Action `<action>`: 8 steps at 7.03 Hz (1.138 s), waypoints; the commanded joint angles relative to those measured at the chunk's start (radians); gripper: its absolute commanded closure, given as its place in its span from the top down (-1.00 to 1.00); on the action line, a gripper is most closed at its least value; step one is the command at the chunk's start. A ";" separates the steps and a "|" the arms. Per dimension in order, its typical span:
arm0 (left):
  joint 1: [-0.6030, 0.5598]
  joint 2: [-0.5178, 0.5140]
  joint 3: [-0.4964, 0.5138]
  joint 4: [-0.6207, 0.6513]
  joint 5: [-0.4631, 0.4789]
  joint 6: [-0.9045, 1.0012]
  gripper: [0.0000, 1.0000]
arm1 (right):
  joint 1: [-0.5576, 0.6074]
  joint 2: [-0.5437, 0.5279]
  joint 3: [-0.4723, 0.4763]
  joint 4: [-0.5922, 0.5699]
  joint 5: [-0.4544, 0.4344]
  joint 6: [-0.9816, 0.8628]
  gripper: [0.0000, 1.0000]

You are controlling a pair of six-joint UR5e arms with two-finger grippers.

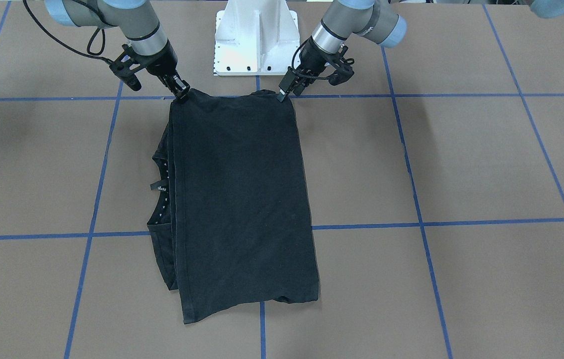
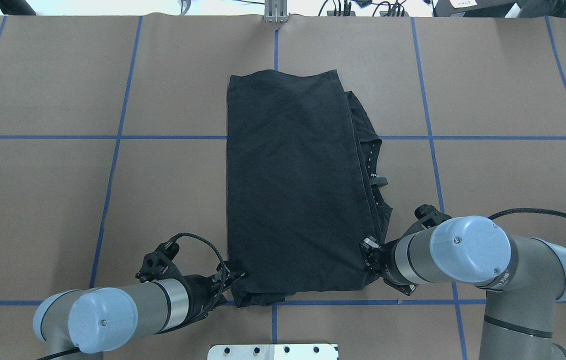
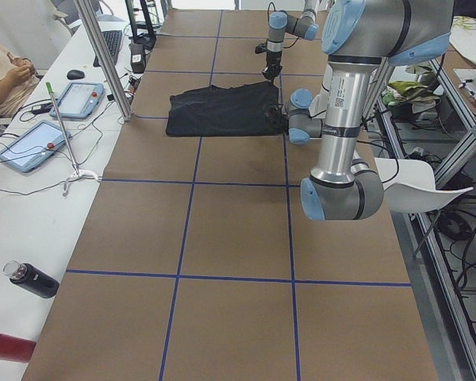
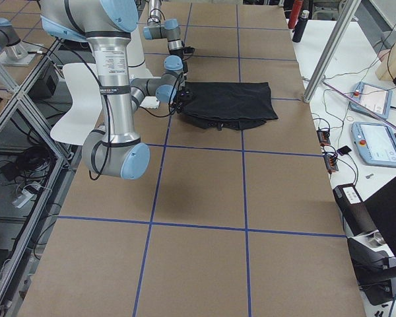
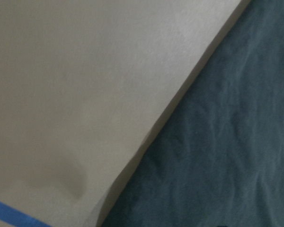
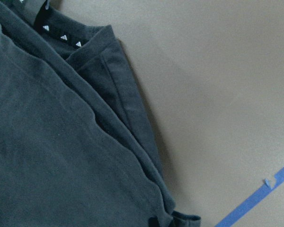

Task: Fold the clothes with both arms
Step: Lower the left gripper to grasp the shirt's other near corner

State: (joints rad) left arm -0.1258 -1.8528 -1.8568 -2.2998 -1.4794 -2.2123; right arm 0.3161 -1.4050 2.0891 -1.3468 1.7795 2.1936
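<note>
The black T-shirt (image 1: 242, 199) lies folded lengthwise into a long panel on the brown table, back side up. Its collar with small white marks (image 1: 162, 189) peeks out along one long edge. My left gripper (image 1: 283, 95) is at the corner of the shirt's robot-side edge; it is mostly open. At the other corner of that edge, my right gripper (image 1: 182, 95) looks shut on the fabric. From overhead, the T-shirt (image 2: 293, 190) has the left gripper (image 2: 237, 276) and right gripper (image 2: 367, 248) at its two near corners. The wrist views show only cloth (image 5: 227, 142) (image 6: 47, 142) and table.
The white pedestal (image 1: 256, 37) stands just behind the shirt's near edge. Blue tape lines (image 1: 416, 199) grid the brown table. A side bench holds tablets (image 3: 32, 143) and bottles (image 3: 32, 279), with a person (image 3: 4, 67) seated there. A metal pole (image 3: 103, 55) rises by the table edge.
</note>
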 commanded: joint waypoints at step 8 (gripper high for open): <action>0.029 -0.008 0.007 0.000 0.001 -0.027 -0.18 | 0.001 -0.008 0.000 0.000 0.001 -0.002 -1.00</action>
State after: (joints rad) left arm -0.0975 -1.8595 -1.8506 -2.2994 -1.4788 -2.2396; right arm 0.3180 -1.4119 2.0891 -1.3465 1.7807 2.1921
